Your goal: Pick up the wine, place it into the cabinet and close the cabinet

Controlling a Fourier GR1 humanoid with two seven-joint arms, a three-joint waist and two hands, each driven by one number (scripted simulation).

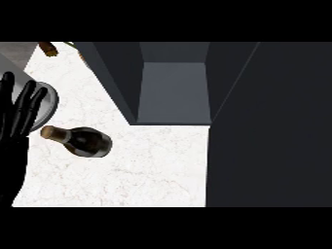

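A black left hand is seen at the left edge of the frame, its fingers straight and slightly spread, pointing towards the top of the picture; nothing is held in it. Just right of its fingertips, a round grey plate is partly hidden behind the fingers. Below the plate, near the hand but apart from it, a dark glass wine bottle with a tan cork is seen on the white marbled tabletop, its cork directed towards the hand. Further right, at the upper middle of the frame, a dark grey open cabinet is found, its interior a lighter grey. A small brown object is glimpsed at the upper left.
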